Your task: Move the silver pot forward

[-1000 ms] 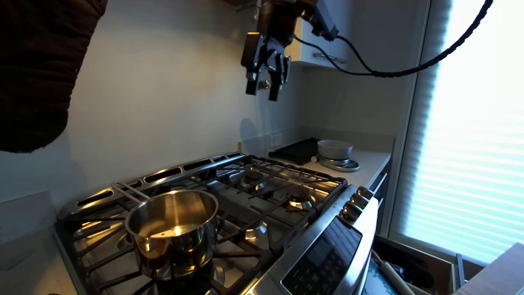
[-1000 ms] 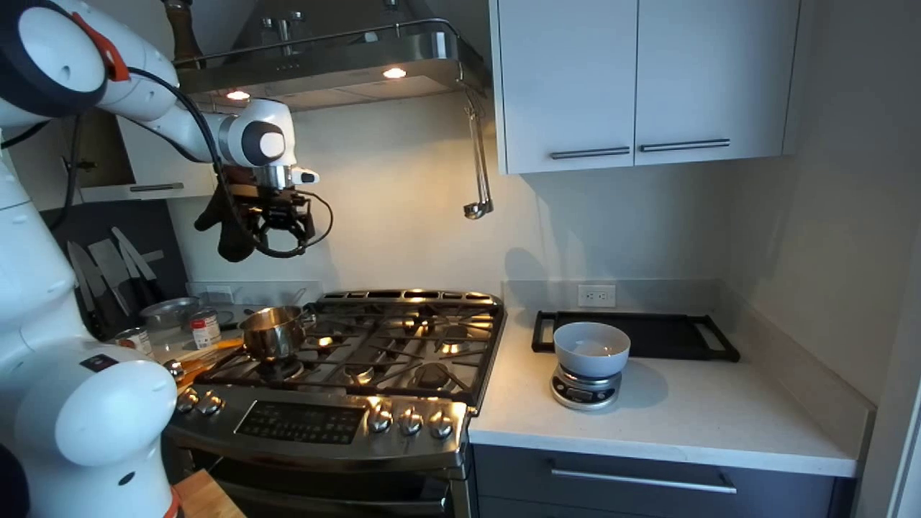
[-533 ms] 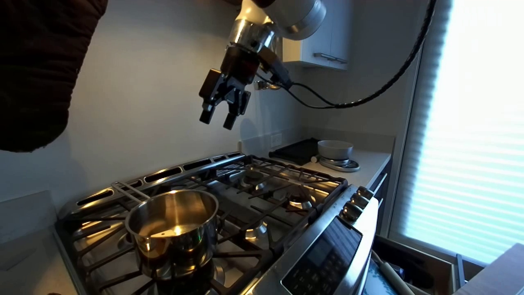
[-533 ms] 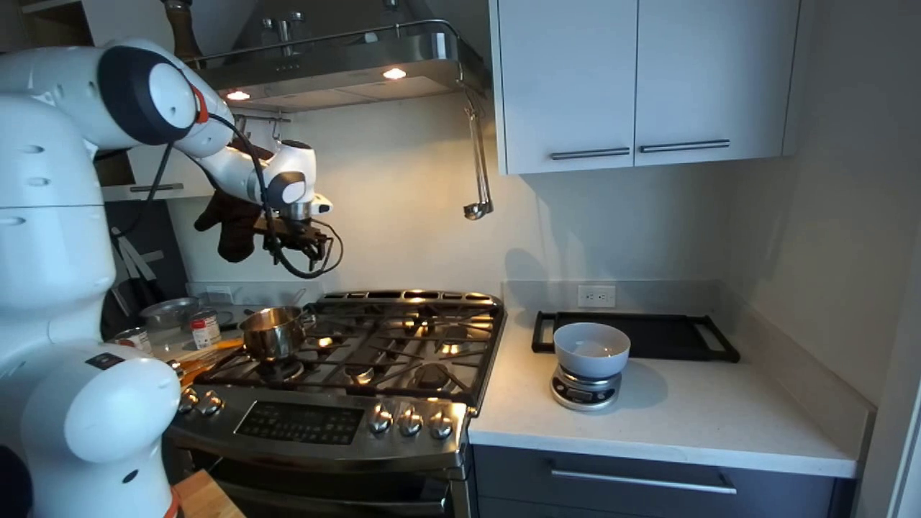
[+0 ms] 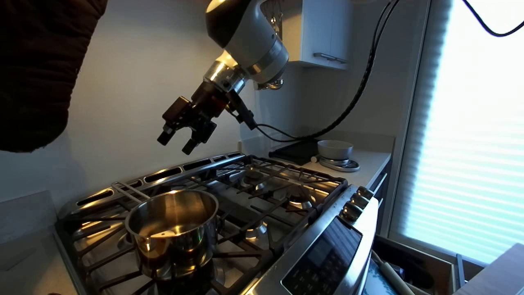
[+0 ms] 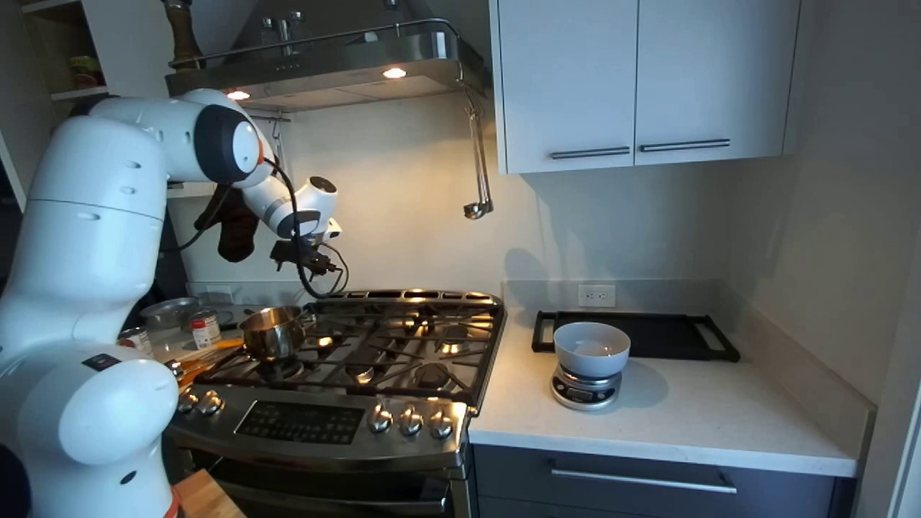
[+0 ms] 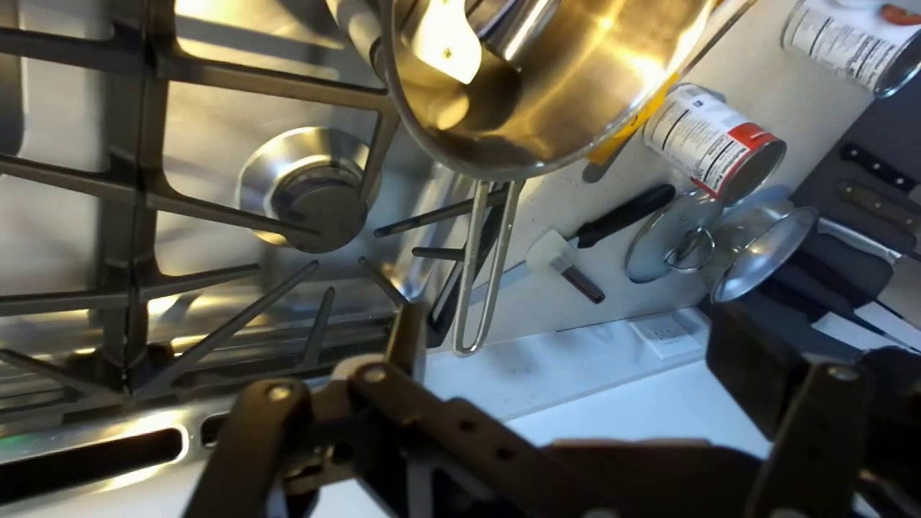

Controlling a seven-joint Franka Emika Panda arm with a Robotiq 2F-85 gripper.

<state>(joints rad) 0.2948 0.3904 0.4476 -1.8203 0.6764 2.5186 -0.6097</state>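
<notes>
Lower and further left than in the earlier frame, the gripper [image 5: 177,143] had come down from the top of an exterior view toward left of centre; the silver pot [image 5: 180,250] had not shifted. It stood upright on the stove [image 5: 294,254] at the lower left of that frame, below the gripper and apart from it.

What the coming move seemed to turn on was the pot's looped handle [image 7: 468,266]. Its long axis ran, in the wrist view, from the rim at upper centre down toward the gripper at the bottom, the free end falling between the spread fingers [image 7: 752,363] but much nearer the one at picture left. How far off it lay in depth could not be told.

Nothing sat in the gripper's wide gap. Behind it the arm [image 6: 93,216] rose along the left of an exterior view and bent over, with the wrist [image 5: 224,76] tilted so that the fingertips aimed obliquely downward.
</notes>
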